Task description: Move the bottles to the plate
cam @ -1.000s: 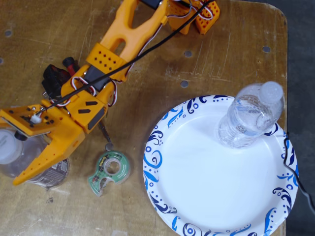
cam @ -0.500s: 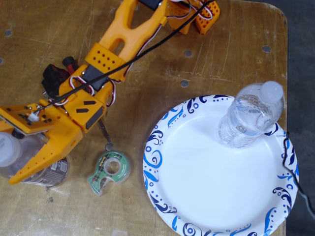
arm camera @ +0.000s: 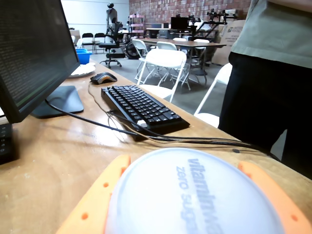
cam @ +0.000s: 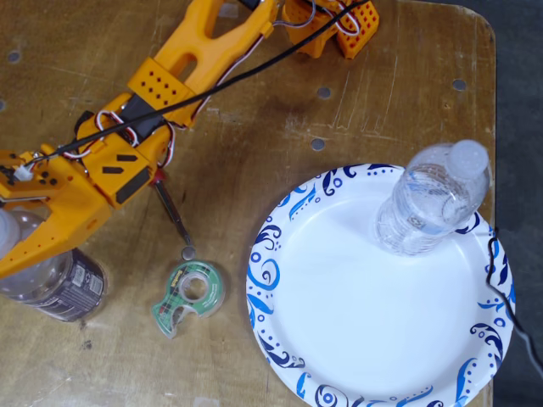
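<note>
Leftward since a second ago, my tool (cam: pixel 13 254) now straddles the brown-label bottle (cam: pixel 64 284) at the surface's (cam: pixel 254 127) left edge; whether it grips, I cannot tell. Clear bottle (cam: pixel 428 208) stands on the plate's (cam: pixel 280 339) far right.

White bottle cap (arm camera: pixel 195 195) between orange gripper (arm camera: pixel 187 204) fingers; keyboard (arm camera: pixel 141 106), monitor (arm camera: pixel 34 53) beyond

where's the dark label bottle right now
In the fixed view the dark-label bottle stands at the table's left edge, under the gripper, left of the tape dispenser and off the plate.
</note>
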You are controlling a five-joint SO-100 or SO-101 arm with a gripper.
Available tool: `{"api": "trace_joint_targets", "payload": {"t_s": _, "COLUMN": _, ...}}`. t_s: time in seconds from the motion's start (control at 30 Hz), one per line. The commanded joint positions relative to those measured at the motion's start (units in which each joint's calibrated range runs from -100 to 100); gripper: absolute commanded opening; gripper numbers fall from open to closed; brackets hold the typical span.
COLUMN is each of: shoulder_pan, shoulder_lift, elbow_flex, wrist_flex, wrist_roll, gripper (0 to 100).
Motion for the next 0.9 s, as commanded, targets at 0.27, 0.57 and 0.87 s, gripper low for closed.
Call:
{"api": "trace_joint_targets", "payload": {"t_s": 0.27, "shoulder_pan": -2.77, "shoulder_lift": -12.64, "elbow_flex": -1.47, "wrist_flex": 11.72, "wrist_roll": 0.11, "gripper": 10}}
{"api": "trace_joint_targets", "payload": {"t_s": 0.57, "shoulder_pan": -11.39, "shoulder_lift": -35.07, "elbow_flex": -1.56, "wrist_flex": 32.87, "wrist_roll": -2.08, "gripper": 10}}
{"api": "trace_joint_targets", "payload": {"t_s": 0.87, "shoulder_pan": -27.02, "shoulder_lift": -44.09, "elbow_flex": 0.06, "wrist_flex": 43.14, "wrist_roll": -3.07, "gripper": 11}}
